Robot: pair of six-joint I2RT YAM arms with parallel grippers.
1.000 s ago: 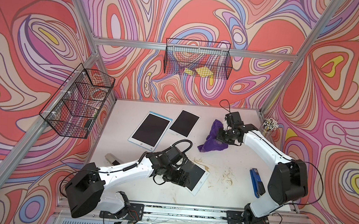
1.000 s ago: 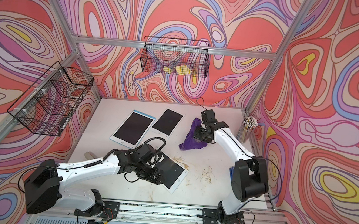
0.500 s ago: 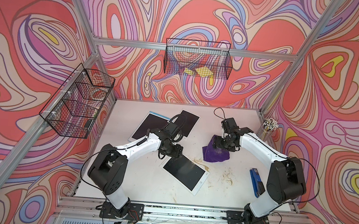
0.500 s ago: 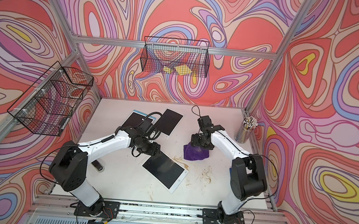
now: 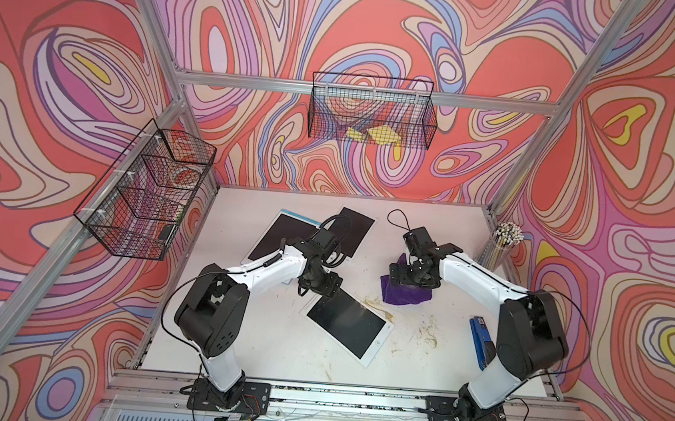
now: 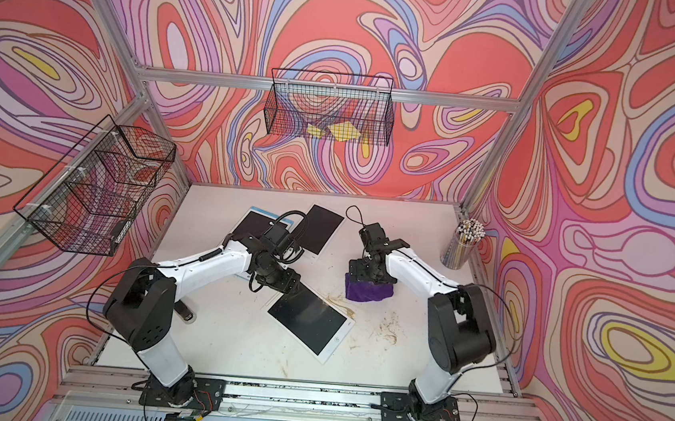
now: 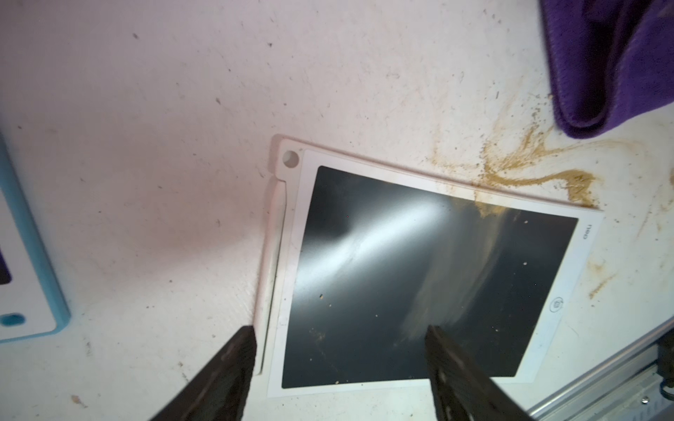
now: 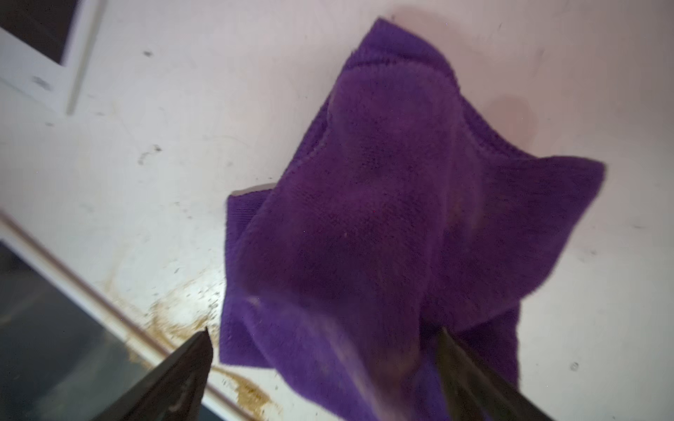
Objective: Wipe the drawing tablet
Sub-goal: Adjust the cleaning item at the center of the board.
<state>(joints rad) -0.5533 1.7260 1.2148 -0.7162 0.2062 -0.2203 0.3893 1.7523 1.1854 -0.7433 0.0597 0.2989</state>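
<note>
Stained white tabletop (image 5: 272, 360): brown crumbs (image 5: 377, 306) between purple cloth (image 5: 403, 297) and tablet (image 5: 344, 324)

White table (image 5: 272, 364) inside a walled frame. The front strip, between the drawing tablet (image 5: 348, 327) and the rail, is bare and open to reach. So is the back right area beyond the purple cloth (image 5: 405, 296).

The middle is crowded: the left gripper (image 5: 323, 287) hovers at the tablet's far corner and the right gripper (image 5: 413, 274) sits over the cloth. Only a narrow, smeared gap separates tablet and cloth.

Behind the left arm lie a blue-edged tablet (image 5: 279, 231) and a black sheet (image 5: 357, 230), side by side. A pencil cup (image 5: 501, 246) and a blue stapler (image 5: 478, 342) line the right edge.

Overhead, a wire basket (image 5: 145, 199) juts from the left wall and a second basket (image 5: 371, 110) hangs on the back wall.
</note>
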